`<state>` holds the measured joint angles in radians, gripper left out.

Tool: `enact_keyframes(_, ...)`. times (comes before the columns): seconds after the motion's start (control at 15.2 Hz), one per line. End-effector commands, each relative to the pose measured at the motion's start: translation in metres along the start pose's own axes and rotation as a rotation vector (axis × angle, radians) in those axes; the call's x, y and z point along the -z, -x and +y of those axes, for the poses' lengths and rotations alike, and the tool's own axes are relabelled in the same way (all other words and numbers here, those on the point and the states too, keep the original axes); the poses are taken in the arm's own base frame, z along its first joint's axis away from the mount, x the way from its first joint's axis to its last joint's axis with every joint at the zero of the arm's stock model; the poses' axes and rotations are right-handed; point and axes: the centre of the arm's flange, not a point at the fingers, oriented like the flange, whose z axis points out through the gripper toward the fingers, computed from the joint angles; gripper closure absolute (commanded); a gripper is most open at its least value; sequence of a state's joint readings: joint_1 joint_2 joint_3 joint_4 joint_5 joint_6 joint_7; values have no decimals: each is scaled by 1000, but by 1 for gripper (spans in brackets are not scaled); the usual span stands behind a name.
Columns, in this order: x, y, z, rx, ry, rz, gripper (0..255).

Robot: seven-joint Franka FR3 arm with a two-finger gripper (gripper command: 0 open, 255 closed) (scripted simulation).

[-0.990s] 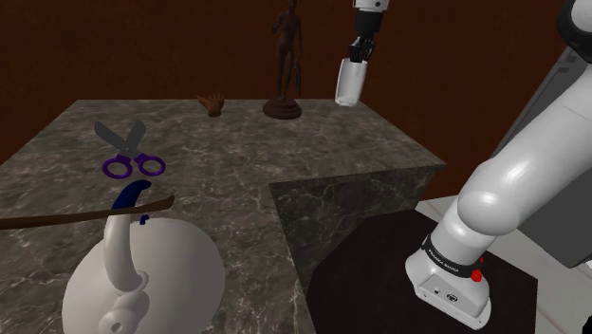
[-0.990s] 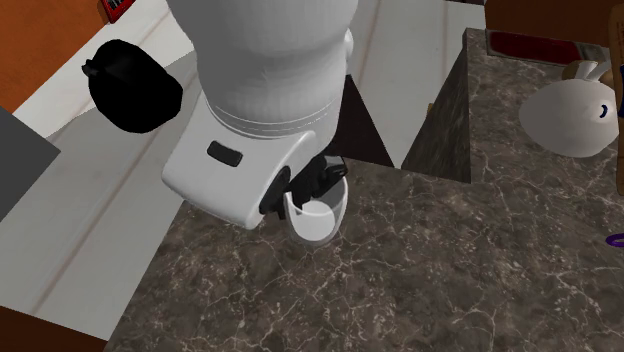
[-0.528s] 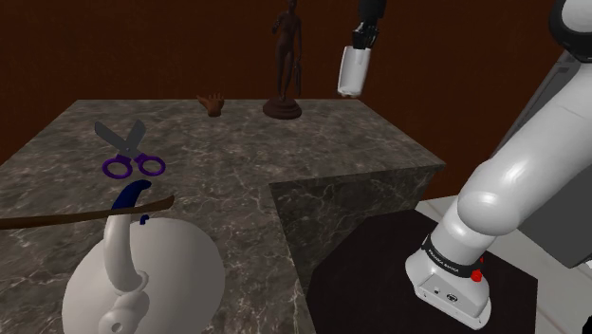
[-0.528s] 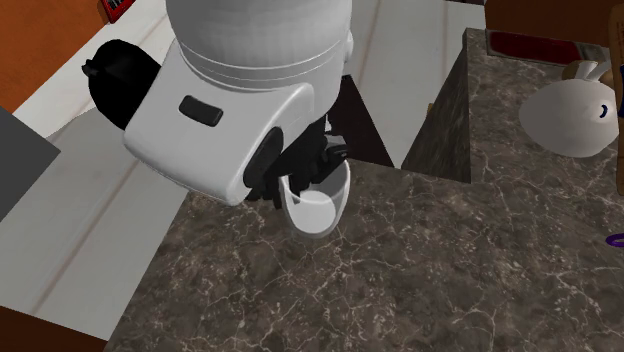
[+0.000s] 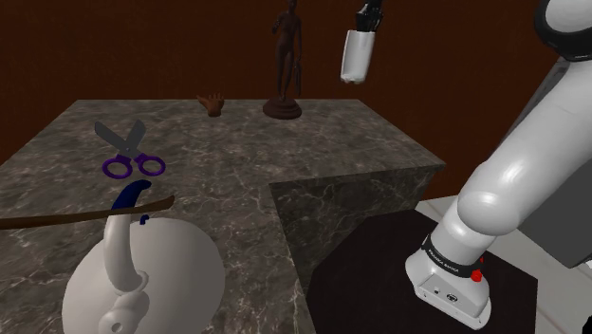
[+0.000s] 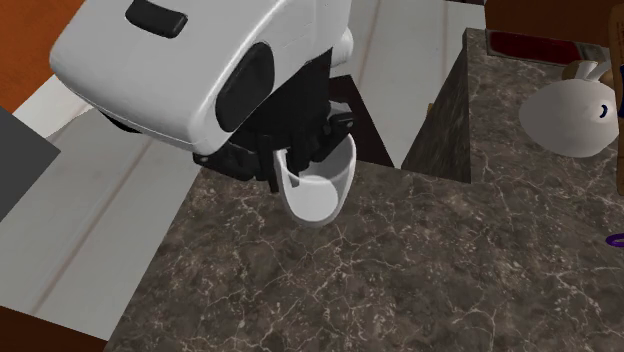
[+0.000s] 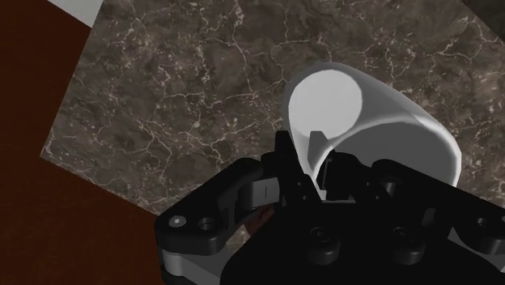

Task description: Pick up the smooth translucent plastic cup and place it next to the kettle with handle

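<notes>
A whitish translucent cup [image 5: 357, 57] hangs high above the far right corner of the dark marble counter [image 5: 237, 180]. My gripper [image 5: 364, 26] is shut on the cup's rim from above. In the second exterior view the cup [image 6: 322, 188] dangles under the black gripper [image 6: 300, 165], off the counter [image 6: 400, 290]. In the wrist view the fingers [image 7: 285, 162] pinch one wall of the cup [image 7: 372, 121], whose open mouth faces the hand. The white kettle with a handle [image 5: 142, 275] stands at the counter's near left corner and appears as a pale round kettle [image 6: 570, 115] in the second exterior view.
Purple-handled scissors [image 5: 128, 152] lie on the counter, and a thin brown stick [image 5: 85, 214] crosses in front of the kettle. A dark figurine [image 5: 286, 62] and a small brown hand-shaped object [image 5: 212, 102] stand at the far edge. The counter has a notch cut out [image 5: 351, 204] by the stand.
The arm has lifted the cup higher above the counter's far right corner, with the grip unchanged. The other objects have not moved.
</notes>
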<state>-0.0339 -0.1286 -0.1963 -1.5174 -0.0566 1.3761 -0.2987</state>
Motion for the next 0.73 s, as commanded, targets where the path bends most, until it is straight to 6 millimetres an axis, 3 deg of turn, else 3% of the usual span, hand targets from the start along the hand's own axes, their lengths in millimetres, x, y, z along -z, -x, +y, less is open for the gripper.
enact_keyframes(0.0, 11, 1, 0, 0, 0, 0, 255)
enact_keyframes(0.59, 56, 2, 1, 0, 0, 0, 255)
enact_keyframes(0.66, 56, 7, -11, 0, 0, 0, 255)
